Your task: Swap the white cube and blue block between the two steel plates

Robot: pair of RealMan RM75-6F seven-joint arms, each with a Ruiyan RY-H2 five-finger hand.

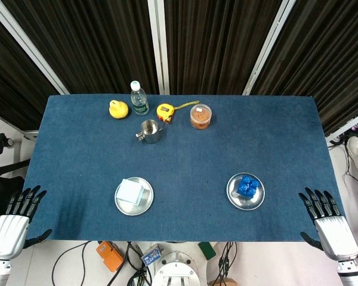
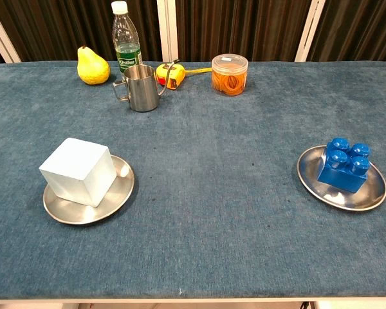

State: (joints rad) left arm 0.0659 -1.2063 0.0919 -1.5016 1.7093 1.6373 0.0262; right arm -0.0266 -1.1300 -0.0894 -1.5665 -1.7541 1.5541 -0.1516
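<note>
The white cube [image 1: 130, 191] [image 2: 77, 171] sits on the left steel plate [image 1: 144, 204] [image 2: 120, 188]. On the right steel plate [image 1: 234, 194] [image 2: 373, 194] lies the blue studded block [image 1: 248, 186] [image 2: 345, 165]. My left hand [image 1: 15, 221] hangs off the table's near left corner, fingers spread, holding nothing. My right hand [image 1: 326, 220] is off the near right corner, fingers likewise spread and empty. Neither hand shows in the chest view.
Along the far side stand a yellow pear [image 1: 118, 109] [image 2: 92, 66], a water bottle [image 1: 139, 98] [image 2: 126, 42], a steel cup [image 1: 150, 131] [image 2: 141, 88], a yellow tape measure [image 1: 166, 111] [image 2: 171, 74] and an orange-filled jar [image 1: 200, 116] [image 2: 229, 74].
</note>
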